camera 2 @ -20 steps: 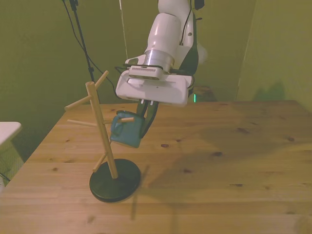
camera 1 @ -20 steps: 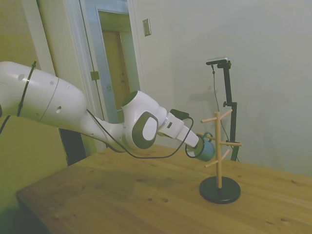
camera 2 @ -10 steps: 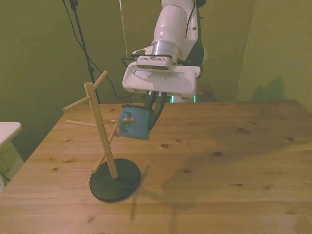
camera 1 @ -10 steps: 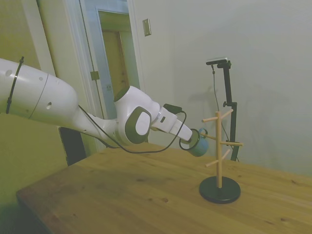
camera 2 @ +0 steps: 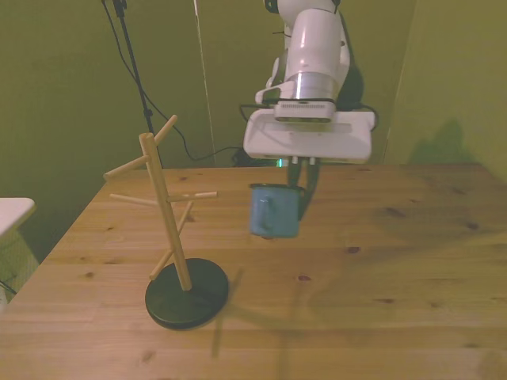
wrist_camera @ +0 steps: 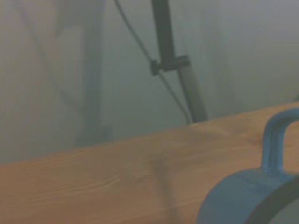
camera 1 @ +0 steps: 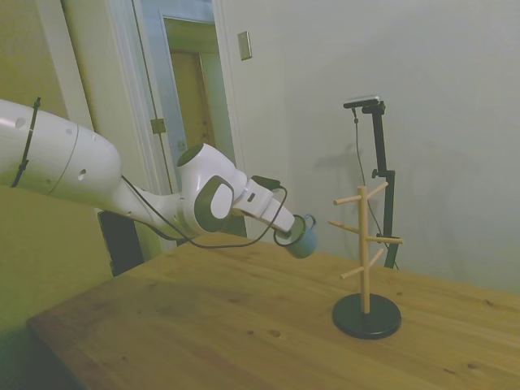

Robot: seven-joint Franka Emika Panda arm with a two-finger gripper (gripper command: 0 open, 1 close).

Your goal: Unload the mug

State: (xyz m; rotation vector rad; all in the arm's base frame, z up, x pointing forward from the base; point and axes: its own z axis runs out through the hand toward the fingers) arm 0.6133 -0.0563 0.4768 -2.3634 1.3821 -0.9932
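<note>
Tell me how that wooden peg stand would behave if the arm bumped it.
The peg stand would probably rock before sliding: it is tall and thin over one round black base. The base looks heavy, so a light knock low down may only shift it across the table. Its thin pegs look stiff but could snap under a hard hit.

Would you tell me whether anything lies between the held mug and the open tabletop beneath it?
Nothing visible does. The mug hangs from the gripper clear of the peg stand, with only bare table below it.
</note>
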